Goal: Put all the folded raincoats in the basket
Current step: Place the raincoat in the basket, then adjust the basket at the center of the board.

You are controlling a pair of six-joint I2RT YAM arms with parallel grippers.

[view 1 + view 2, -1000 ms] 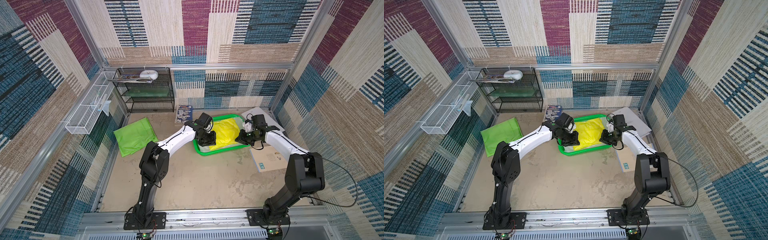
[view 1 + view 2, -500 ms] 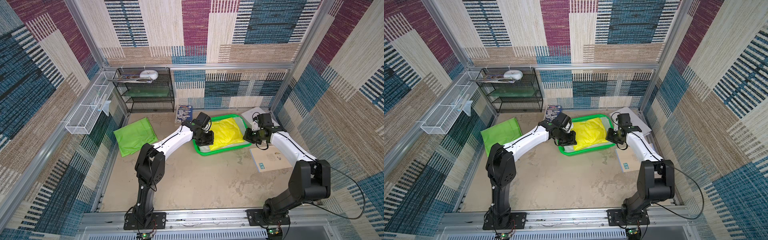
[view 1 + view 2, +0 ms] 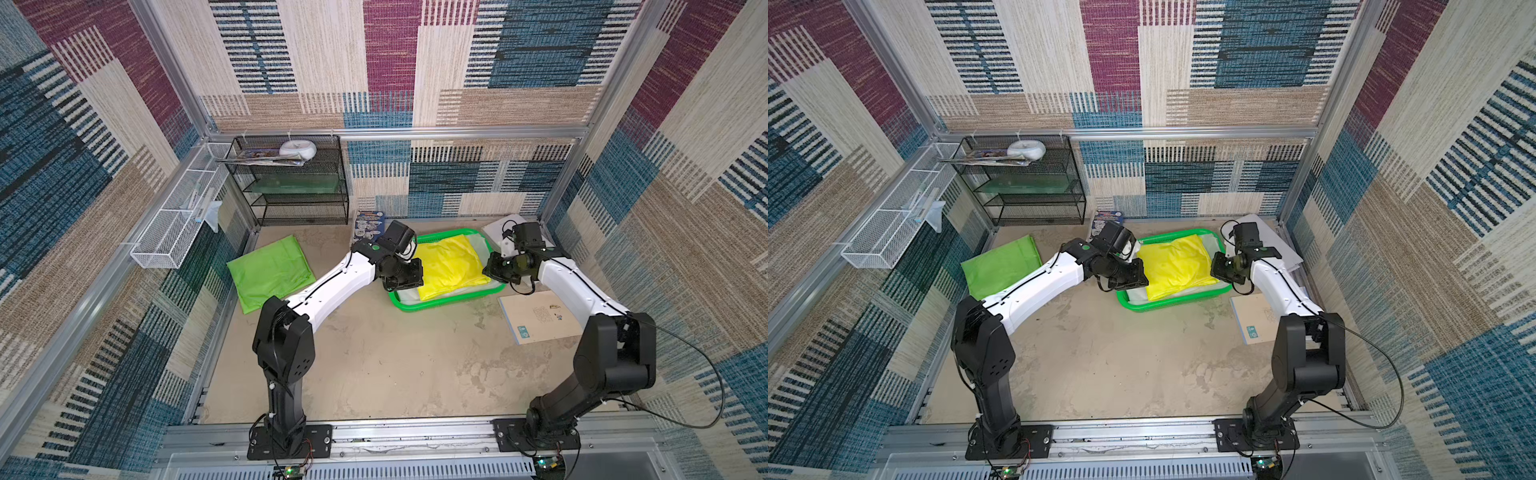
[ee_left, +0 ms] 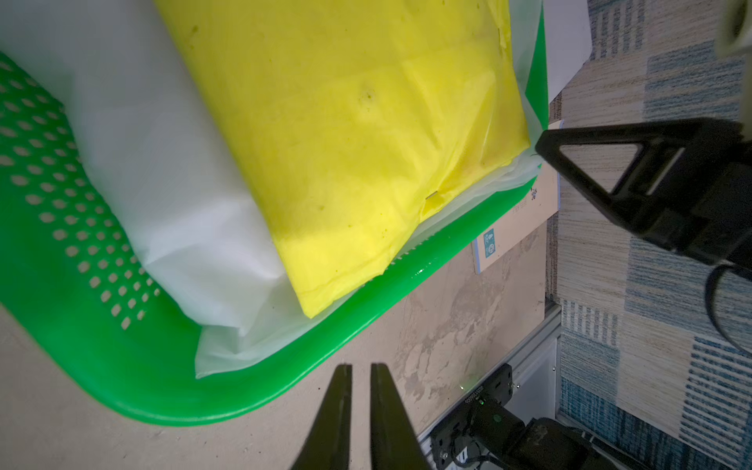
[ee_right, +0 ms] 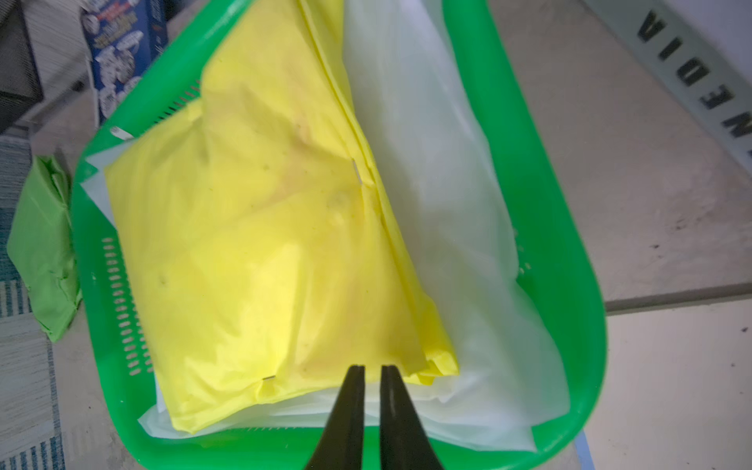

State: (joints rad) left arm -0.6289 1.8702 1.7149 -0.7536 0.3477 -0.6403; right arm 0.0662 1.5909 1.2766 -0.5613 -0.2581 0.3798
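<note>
The basket is smooth, glossy green moulded plastic with a perforated bottom. The yellow raincoat is thin, creased plastic film with a faint sheen. The white sheet under it is matt, translucent film. The bench top is matt beige, stained and rough-looking. The rack is black metal mesh. The walls look like coarse woven cloth.

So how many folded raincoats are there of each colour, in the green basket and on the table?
Yellow raincoat: 1, on top in the basket
White raincoat: 1, in the basket under the yellow one
Light green raincoat: 1, on the table, outside the basket
Total: 3
</note>
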